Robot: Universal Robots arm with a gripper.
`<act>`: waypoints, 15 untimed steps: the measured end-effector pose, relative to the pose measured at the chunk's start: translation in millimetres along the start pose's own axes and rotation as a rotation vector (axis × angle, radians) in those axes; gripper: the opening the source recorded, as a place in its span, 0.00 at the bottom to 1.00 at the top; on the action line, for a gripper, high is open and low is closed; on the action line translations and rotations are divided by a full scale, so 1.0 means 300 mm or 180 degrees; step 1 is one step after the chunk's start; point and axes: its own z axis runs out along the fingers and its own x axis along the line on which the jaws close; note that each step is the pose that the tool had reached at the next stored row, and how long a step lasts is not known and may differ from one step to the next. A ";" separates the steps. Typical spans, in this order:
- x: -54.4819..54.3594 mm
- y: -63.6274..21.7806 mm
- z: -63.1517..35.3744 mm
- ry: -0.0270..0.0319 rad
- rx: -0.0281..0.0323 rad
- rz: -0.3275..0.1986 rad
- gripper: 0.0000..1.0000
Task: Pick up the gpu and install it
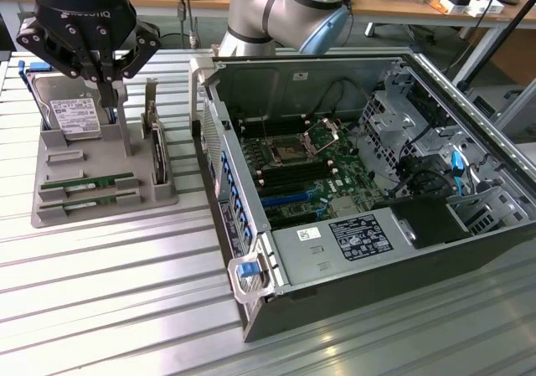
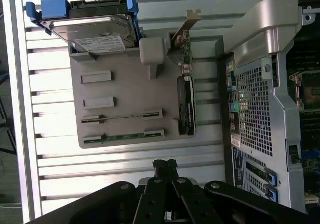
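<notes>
The gpu (image 1: pixel 88 182) is the upright dark card with a metal bracket; a thin green circuit-board stick stands on edge in a slot of the grey holder (image 1: pixel 100 213); in the wrist view the stick (image 2: pixel 122 117) runs between two grey end clips. A second stick of the same kind (image 1: pixel 84 200) (image 2: pixel 125 135) sits in the slot beside it. My gripper (image 1: pixel 109 87) hangs above the holder's front part, close to the green sticks, with its black fingers (image 2: pixel 159 165) pressed together and nothing between them. It is well above the sticks and touches nothing.
A silver hard drive in blue rails (image 1: pixel 71 116) (image 2: pixel 95 29) leans at the holder's back. The upright dark card with a metal bracket (image 1: pixel 157 154) (image 2: pixel 186 109) stands on the holder's side nearest the open computer case (image 1: pixel 251 250) (image 2: pixel 260 99), whose motherboard (image 1: pixel 293 171) lies exposed. Slatted metal table (image 1: pixel 109 292) around.
</notes>
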 end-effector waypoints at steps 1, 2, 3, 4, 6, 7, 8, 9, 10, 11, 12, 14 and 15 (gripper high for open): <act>0.004 0.000 0.000 0.0000 0.0000 0.0000 0.11; 0.005 0.000 0.000 0.0000 0.0000 0.0000 0.11; 0.006 0.000 0.000 0.0000 0.0000 0.0000 0.11; 0.007 -0.001 0.000 0.0000 0.0000 0.0000 0.11; 0.010 -0.001 0.000 0.0000 0.0000 0.0000 0.11; 0.010 -0.001 0.000 0.0000 0.0000 0.0000 0.11; 0.012 -0.001 0.000 0.0000 0.0000 0.0000 0.11; 0.014 -0.001 0.000 0.0000 0.0000 0.0000 0.11; 0.016 -0.001 0.000 0.0000 0.0000 0.0000 0.11; 0.018 -0.001 -0.001 0.0000 0.0000 0.0000 0.11; 0.020 -0.002 -0.001 0.0000 0.0000 0.0000 0.11; 0.023 -0.002 -0.001 0.0000 0.0000 0.0000 0.11; 0.024 -0.002 -0.001 0.0000 0.0000 0.0000 0.11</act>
